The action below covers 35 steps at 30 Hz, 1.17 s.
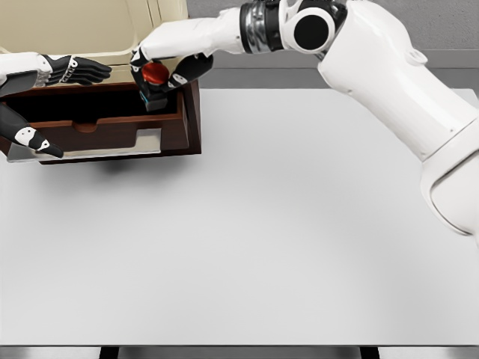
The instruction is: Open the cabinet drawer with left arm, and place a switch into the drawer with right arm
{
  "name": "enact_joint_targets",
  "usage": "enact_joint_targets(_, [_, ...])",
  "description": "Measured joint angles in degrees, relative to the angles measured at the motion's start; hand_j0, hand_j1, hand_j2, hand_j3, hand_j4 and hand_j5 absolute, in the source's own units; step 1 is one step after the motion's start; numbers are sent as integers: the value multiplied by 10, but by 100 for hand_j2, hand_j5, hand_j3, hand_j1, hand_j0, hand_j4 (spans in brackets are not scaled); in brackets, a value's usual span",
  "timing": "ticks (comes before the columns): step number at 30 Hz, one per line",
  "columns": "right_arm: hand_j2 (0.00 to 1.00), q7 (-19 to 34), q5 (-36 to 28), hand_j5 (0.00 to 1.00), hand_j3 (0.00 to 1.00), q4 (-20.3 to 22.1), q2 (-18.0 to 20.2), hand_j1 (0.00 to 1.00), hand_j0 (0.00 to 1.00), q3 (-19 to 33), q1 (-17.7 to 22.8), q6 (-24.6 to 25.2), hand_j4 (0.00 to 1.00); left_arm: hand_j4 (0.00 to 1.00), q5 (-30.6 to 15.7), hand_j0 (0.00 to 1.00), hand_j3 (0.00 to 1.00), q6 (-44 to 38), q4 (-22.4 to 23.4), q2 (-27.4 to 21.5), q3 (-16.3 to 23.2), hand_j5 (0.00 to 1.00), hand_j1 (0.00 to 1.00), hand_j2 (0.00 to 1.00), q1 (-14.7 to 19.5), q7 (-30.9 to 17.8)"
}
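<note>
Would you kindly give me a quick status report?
Right hand shut on red-buttoned switch, over open dark wooden drawer. Left hand open beside the cream cabinet. Nothing blocking.

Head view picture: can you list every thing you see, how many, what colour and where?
Cream cabinet with dark brown wooden drawer: one, top left, drawer pulled open.
Red-buttoned switch on a dark block: one, over the drawer's right end, held.
White flat table: one, fills the middle and bottom.
Left hand: one, black and white, top left, fingers stretched out over the drawer.
Right hand: one, black and white, top middle, fingers wrapped around the switch.
</note>
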State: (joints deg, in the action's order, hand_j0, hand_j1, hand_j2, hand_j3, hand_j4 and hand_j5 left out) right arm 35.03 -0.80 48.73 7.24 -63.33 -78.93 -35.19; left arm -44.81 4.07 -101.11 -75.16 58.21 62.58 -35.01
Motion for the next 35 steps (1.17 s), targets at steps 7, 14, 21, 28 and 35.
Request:
enact_joint_targets(7, [79, 0, 5, 79, 79, -12, -8, 79, 79, 1, -3, 0, 79, 100, 0, 100, 100, -1, 0, 0, 0, 100, 100, 100, -2, 0])
enact_joint_targets(14, [100, 4, 1, 100, 100, -12, -10, 100, 100, 3, -3, 6, 100, 100, 0, 100, 100, -1, 0, 0, 0, 100, 100, 100, -2, 0])
enact_joint_targets(21, [100, 1, 7, 100, 100, 33, 33, 100, 100, 3, -4, 1, 100, 100, 0, 100, 100, -1, 0, 0, 0, 100, 100, 100, -1, 0])
enact_joint_targets(28, [100, -1, -6, 100, 100, 202, 248, 100, 100, 3, 59, -2, 100, 100, 0, 100, 100, -3, 0, -2, 0, 100, 100, 100, -1, 0])
enact_joint_targets(35, [100, 0, -33, 100, 100, 242, 447, 100, 100, 32, 136, -1, 100, 100, -1, 100, 100, -6, 0, -4, -1, 100, 100, 100, 1, 0])
